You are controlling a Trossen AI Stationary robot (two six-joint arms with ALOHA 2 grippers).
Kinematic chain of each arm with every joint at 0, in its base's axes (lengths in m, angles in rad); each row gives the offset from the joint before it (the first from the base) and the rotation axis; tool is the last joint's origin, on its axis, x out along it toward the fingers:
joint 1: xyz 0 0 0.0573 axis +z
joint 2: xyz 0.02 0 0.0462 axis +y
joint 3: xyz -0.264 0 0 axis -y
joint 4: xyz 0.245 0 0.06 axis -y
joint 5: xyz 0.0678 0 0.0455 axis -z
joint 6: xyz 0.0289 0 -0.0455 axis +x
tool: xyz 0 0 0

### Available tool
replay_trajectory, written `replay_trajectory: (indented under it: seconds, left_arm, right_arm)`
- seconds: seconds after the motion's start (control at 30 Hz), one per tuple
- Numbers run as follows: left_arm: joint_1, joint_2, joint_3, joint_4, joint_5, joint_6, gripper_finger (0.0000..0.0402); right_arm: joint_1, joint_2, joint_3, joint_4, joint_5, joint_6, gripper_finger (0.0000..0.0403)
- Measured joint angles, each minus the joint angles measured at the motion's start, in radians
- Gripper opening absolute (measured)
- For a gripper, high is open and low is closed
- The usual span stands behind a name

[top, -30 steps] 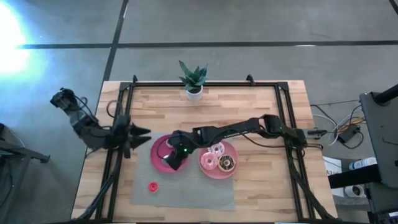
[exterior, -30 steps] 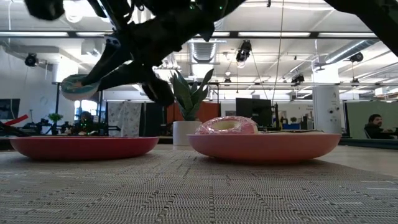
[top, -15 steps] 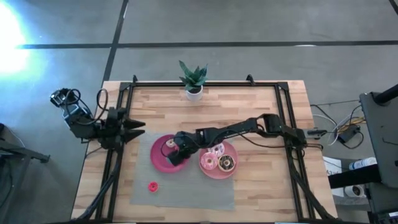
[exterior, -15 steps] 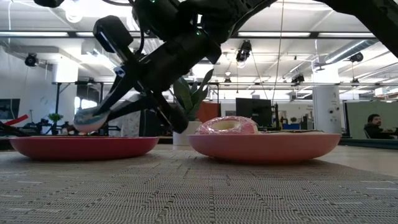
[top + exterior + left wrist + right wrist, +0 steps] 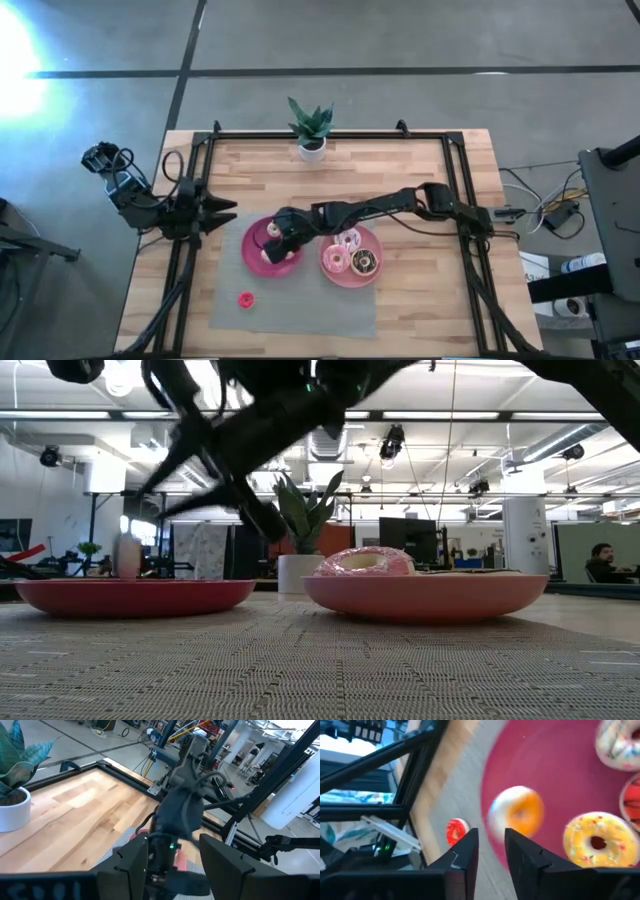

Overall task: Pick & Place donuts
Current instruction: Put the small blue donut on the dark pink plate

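Wooden counter (image 5: 400,170) fills the lower middle of my overhead frame; at its centre my right gripper (image 5: 283,240) hangs over the red plate (image 5: 252,247), fingers parted, an orange donut (image 5: 516,815) loose below. My left gripper (image 5: 228,208), open, waits centre-left.

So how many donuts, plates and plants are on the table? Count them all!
Donuts: 8 that I can see. 3 on the pink plate, 4 on the red plate, 1 on the mat
Plates: 2
Potted plant: 1
Total: 11
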Motion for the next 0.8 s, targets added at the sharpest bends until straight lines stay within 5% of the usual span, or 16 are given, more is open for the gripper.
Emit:
replay_trajectory:
  seconds: [0.3,0.5,0.8]
  left_arm:
    - [0.0,-0.003,0.0,-0.043,0.002,-0.044,0.0151]
    - [0.0,0.019,-0.068,-0.261,0.121,-0.317,0.0151]
    - [0.01,0.267,-0.327,0.152,0.404,-0.369,0.0151]
  right_arm:
    - [-0.001,0.0,0.059,-0.179,0.057,-0.107,0.0089]
    - [0.019,-0.01,0.072,-0.268,0.151,-0.246,0.009]
    - [0.076,-0.12,0.115,-0.607,0.419,-0.425,0.0112]
